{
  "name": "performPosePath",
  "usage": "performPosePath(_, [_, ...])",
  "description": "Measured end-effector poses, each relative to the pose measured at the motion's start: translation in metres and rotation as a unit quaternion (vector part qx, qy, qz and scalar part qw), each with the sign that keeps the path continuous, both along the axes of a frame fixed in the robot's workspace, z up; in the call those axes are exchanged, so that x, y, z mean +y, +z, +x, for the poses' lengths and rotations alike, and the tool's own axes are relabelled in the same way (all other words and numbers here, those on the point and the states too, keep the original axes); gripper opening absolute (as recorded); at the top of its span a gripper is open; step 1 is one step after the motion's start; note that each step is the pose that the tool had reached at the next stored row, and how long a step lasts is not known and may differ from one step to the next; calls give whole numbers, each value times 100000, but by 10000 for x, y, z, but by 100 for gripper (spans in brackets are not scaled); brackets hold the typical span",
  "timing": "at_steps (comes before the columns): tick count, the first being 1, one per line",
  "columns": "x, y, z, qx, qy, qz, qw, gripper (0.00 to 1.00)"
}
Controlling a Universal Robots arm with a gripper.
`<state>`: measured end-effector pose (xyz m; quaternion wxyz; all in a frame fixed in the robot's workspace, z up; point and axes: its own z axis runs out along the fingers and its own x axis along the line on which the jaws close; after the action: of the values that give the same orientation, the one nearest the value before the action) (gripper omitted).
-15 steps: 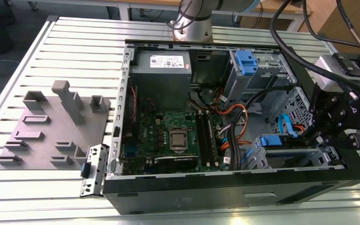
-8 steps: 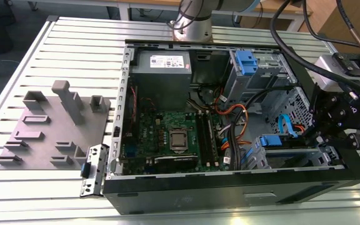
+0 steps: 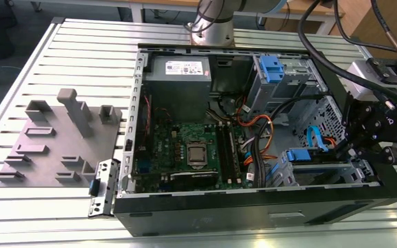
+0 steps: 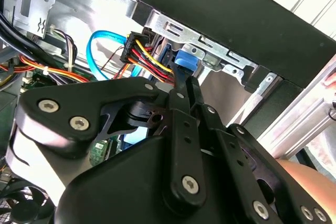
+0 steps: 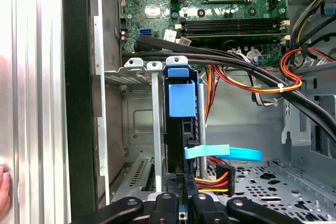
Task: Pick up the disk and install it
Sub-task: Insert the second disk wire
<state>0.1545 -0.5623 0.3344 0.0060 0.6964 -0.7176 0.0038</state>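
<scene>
While black fingers (image 5: 181, 203) pinch it, the blue-railed disk (image 5: 182, 100) sits in its steel bay (image 5: 137, 74).

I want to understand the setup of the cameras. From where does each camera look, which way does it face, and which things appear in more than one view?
Exterior view: high, off the arm, looking down into the open computer case; gripper at its right.
First wrist view: on the arm, facing the blue caddy in the drive bay and the motherboard; gripper linkage at the edge.
Second wrist view: behind the linkage, facing the caddy.
Shared: caddy, power cables.

Bright, even light — glare whitens the slatted table (image 3: 81, 57); the computer case (image 3: 254, 206) interior lies shadowed, close parts blurred.
</scene>
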Motion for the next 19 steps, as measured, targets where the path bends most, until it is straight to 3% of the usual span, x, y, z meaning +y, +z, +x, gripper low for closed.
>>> performPosePath(4, [1, 17, 0, 2, -1, 72, 100000, 16])
performPosePath(7, [0, 39, -2, 1, 6, 548, 99998, 16])
performPosePath(8, [0, 38, -5, 0, -1, 924, 99996, 16])
performPosePath(11, [1, 39, -21, 0, 2, 2906, 99958, 16])
performPosePath(12, [1, 40, -26, 2, 2, 3154, 99950, 16])
performPosePath(19, [-6, 39, -58, -84, 1, 3285, 99946, 16])
